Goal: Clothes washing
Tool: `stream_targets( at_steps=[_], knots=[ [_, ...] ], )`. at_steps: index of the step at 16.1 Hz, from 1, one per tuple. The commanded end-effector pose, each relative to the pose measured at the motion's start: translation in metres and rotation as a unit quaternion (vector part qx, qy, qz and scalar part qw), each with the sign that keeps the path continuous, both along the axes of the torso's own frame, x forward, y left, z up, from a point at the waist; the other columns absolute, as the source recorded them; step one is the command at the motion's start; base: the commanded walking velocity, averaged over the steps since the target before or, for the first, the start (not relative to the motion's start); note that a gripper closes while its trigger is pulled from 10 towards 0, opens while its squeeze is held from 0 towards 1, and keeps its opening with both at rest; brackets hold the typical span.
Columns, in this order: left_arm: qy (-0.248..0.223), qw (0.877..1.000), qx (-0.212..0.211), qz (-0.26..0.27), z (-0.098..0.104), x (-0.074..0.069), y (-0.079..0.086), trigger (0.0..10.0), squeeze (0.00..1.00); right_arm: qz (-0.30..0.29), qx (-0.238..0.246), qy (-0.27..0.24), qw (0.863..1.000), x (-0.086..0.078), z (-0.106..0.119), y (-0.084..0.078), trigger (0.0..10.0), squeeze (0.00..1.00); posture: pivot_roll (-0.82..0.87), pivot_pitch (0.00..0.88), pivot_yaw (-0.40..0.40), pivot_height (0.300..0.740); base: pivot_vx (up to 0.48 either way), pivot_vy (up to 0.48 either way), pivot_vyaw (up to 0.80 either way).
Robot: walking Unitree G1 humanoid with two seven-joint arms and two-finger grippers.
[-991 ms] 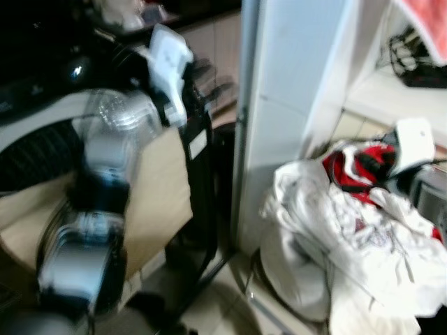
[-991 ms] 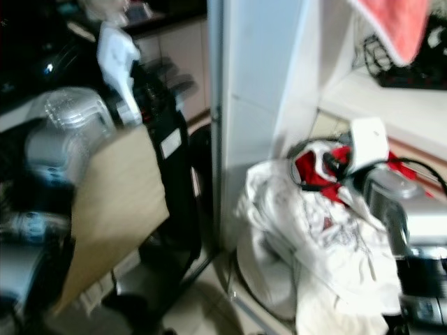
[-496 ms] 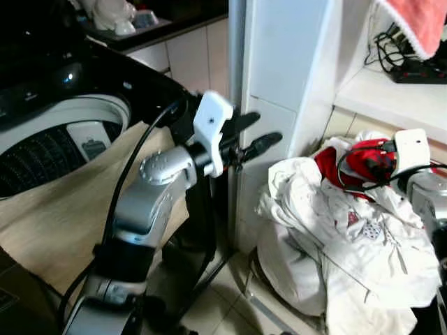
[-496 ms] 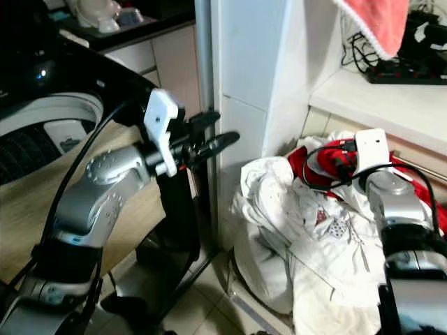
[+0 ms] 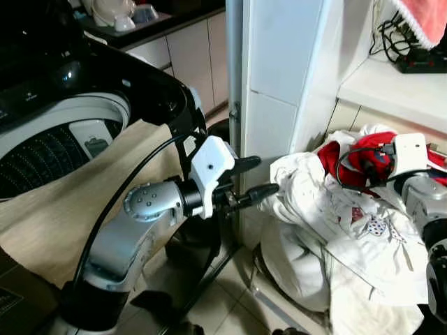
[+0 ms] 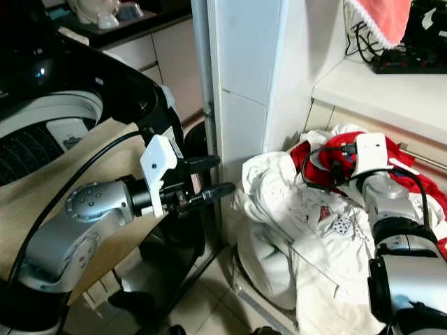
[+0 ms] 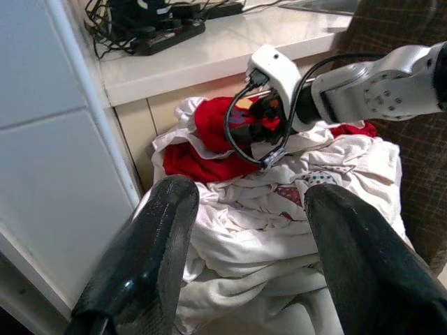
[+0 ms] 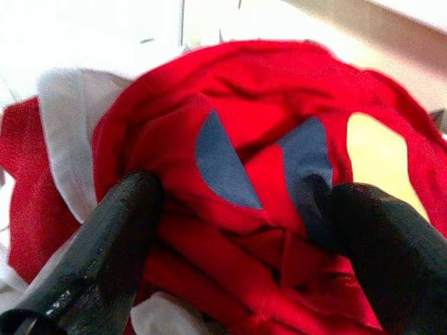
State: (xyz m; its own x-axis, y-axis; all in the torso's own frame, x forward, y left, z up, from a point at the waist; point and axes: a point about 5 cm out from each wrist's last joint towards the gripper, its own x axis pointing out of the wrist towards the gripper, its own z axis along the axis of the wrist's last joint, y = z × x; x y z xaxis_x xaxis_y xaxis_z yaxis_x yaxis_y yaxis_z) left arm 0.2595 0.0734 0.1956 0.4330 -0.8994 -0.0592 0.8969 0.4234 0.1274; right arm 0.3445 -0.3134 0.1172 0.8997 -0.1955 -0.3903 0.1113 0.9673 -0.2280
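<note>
**Laundry pile being picked, washer not loaded yet**

Early stage, as I read it. The clothes are in a heap low beside the white pillar, not in the washer. Mostly white garments, with a red garment on top at the back. They seem to sit in a basket, but its rim is hidden under the cloth, so I cannot tell for sure.

The right pincer is pushed into the red garment, fingers apart on either side of a bunched fold; they press into the cloth, but no clamp is made. The left pincer hangs in the air just beside the near edge of the white clothes, fingers spread wide, holding nothing.

The washer stands on the robot's left, lid up, drum opening dark and ribbed. No clothes visible in the part of the drum that shows. A stiff tan sheet stands across its front.

Left to do, by my judgement: close on a garment, lift it, carry it over to the drum, and repeat for the whole pile.

On the surface above the pile sits a power strip with cables, and a pink towel hangs over it.
</note>
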Motion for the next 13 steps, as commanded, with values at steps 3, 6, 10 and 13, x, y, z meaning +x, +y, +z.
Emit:
stream_targets(
  at_steps=[3, 6, 10, 13],
  knots=[
    [0.003, 1.0, 0.011, -0.004, 0.0002, -0.0061, 0.0021, 10.0, 0.0, -0.013, 0.011, -0.019, 1.0, 0.0049, 0.0057, 0.0022, 2.5, 0.0, 0.1, 0.099, 0.098, 0.74, 0.0, 0.0, 0.0],
    [0.002, 1.0, 0.01, -0.005, 0.0012, -0.0072, 0.0014, 10.0, 0.0, -0.025, 0.016, -0.025, 0.999, 0.0057, 0.0049, 0.0038, 0.0, 0.0, 0.09, 0.077, 0.096, 0.74, 0.0, 0.0, 0.0],
    [0.0, 1.0, 0.009, -0.011, 0.0025, -0.0044, -0.003, 10.0, 0.0, -0.016, 0.007, -0.025, 1.0, 0.0072, 0.0074, 0.0043, 0.0, 0.0, 0.08, 0.072, 0.088, 0.74, 0.0, 0.0, 0.0],
    [0.004, 1.0, 0.011, -0.012, -0.0003, -0.0046, -0.005, 10.0, 0.0, -0.014, 0.005, -0.02, 1.0, 0.0064, 0.0072, 0.0029, 0.0, 0.0, 0.07, 0.062, 0.078, 0.74, 0.0, 0.0, 0.0]
  ],
)
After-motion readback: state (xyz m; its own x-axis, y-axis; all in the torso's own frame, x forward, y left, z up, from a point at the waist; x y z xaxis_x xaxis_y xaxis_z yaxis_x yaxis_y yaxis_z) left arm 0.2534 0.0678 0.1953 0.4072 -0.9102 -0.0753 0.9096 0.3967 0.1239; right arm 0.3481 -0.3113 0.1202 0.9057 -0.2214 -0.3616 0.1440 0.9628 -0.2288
